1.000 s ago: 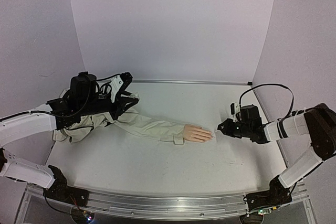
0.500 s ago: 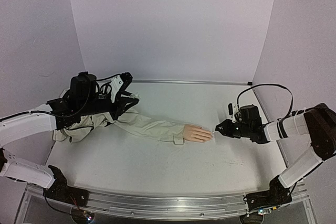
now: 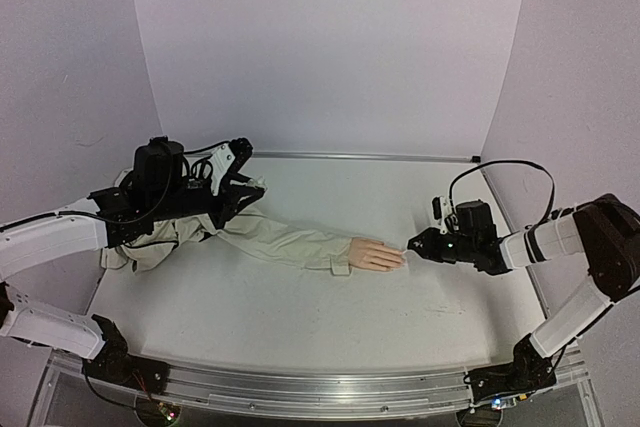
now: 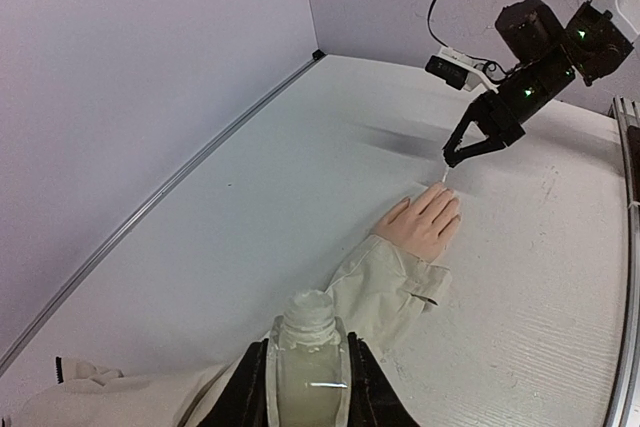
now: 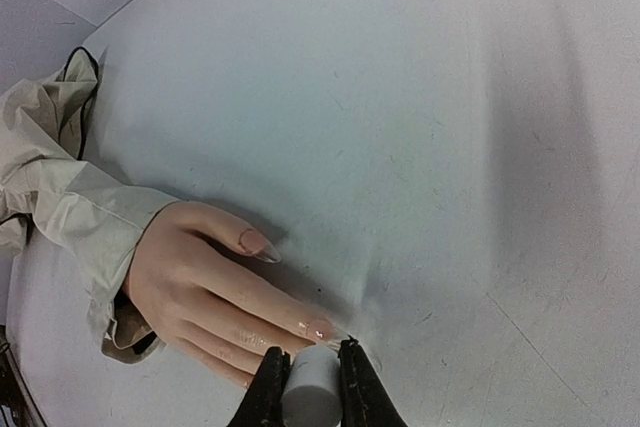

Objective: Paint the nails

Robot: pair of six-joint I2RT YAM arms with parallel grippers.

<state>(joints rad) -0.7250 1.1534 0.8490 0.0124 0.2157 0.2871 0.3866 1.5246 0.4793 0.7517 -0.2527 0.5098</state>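
Right tool at the fingertips, left tool holding the bottle back out of the way.

I have the right tool point(image 5: 310, 393) pinching a short white applicator point(image 5: 308, 369), brought in low from the right edge of the worktop point(image 3: 330, 322) so it meets the nails point(image 5: 318, 328) end-on. The applicator hides its own tip, so I cannot tell whether it touches. The mannequin hand point(image 3: 375, 255) lies flat, palm down, around mid-worktop, fingers toward the right edge, which presents the nails upward. Its beige sleeve point(image 3: 280, 240) trails toward the far left corner. There my left tool point(image 4: 307, 392) is clamped on an uncapped bottle point(image 4: 307, 332), upright, I judge to avoid spills. The worktop is matte white, faintly scuffed; pale lilac walls point(image 3: 330, 47) close in three sides.
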